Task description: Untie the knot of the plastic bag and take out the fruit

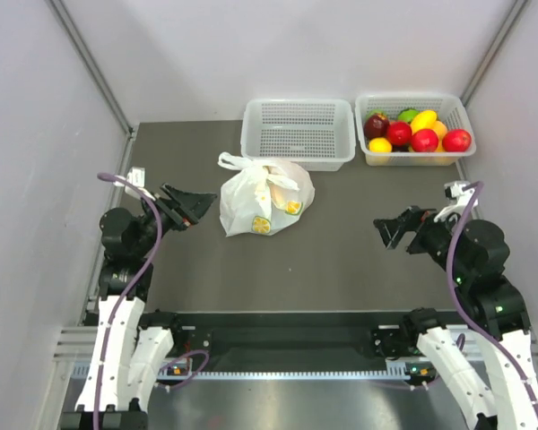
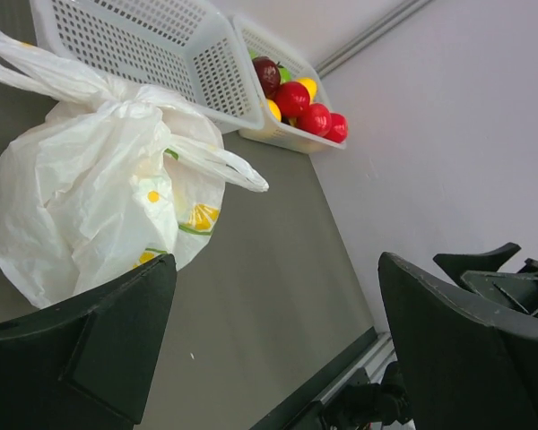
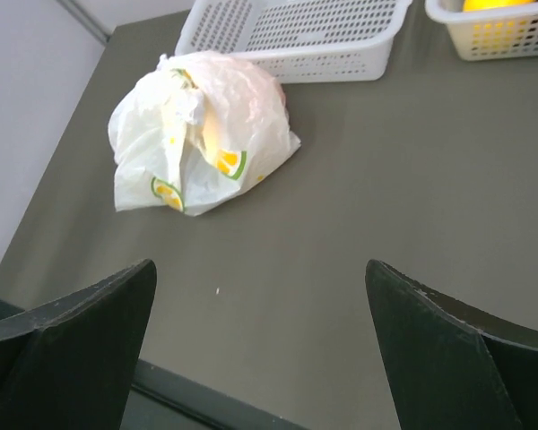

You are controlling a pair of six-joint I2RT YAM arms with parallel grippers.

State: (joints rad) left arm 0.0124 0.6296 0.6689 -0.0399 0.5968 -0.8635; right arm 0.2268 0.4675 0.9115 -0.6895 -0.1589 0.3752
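Thin, crinkly white plastic bag [image 1: 251,202], knotted shut and slumped in a rounded heap on the dark table [image 1: 341,251] — just in front of the near wall of an empty white basket [image 1: 298,133], left of the table's middle. Knot [image 2: 130,106] bunched at the top, two loop handles [image 2: 217,161] splaying out from it, one toward the left, one across the bag's side. Yellow-green citrus prints [image 1: 263,224] low on the near side. Fruit [image 1: 275,190] closed up inside, showing only as a pale yellow shape through the plastic — kind and number impossible to tell.
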